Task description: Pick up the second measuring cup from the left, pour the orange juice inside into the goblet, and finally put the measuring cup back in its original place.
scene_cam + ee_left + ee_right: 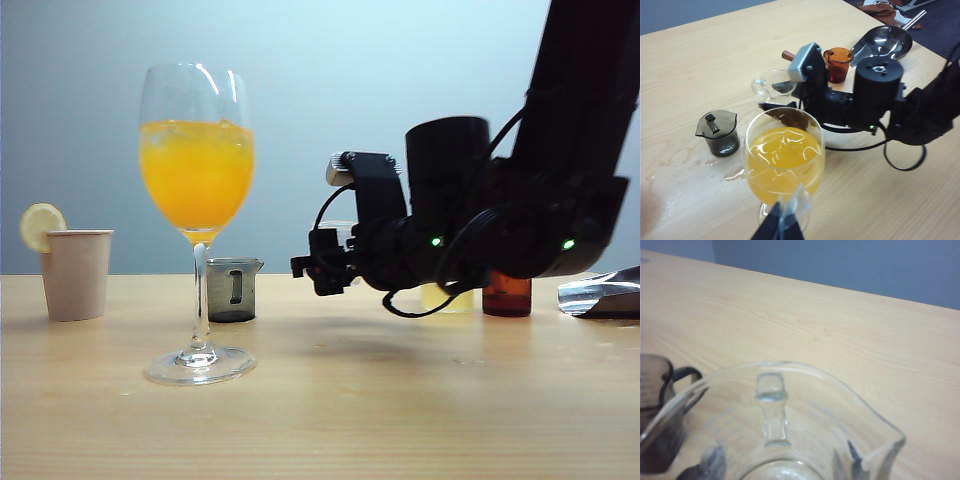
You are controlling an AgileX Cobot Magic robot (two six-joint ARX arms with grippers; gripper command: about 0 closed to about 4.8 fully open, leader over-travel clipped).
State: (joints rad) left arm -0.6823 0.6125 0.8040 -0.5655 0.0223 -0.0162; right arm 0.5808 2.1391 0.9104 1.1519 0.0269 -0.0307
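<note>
The goblet (190, 85) stands at the left of the table, its bowl well filled with orange juice (197, 170). My right gripper (318, 268) is shut on the second measuring cup (338, 232), which is clear and looks empty. It is held low, upright, to the right of the goblet and near the smoky cup; whether it touches the table I cannot tell. In the right wrist view the measuring cup (772, 410) fills much of the lower half of the frame, with dark fingers (710, 465) seen through its glass. My left gripper (780, 230) is shut with nothing in it, on the near side of the goblet (785, 150).
A smoky grey cup (233, 290) sits just behind the goblet. A paper cup (76, 272) with a lemon slice stands far left. A pale yellow cup (445, 298), an amber cup (507, 295) and a metal scoop (600, 295) lie at the right. Spilt liquid (735, 175) wets the table.
</note>
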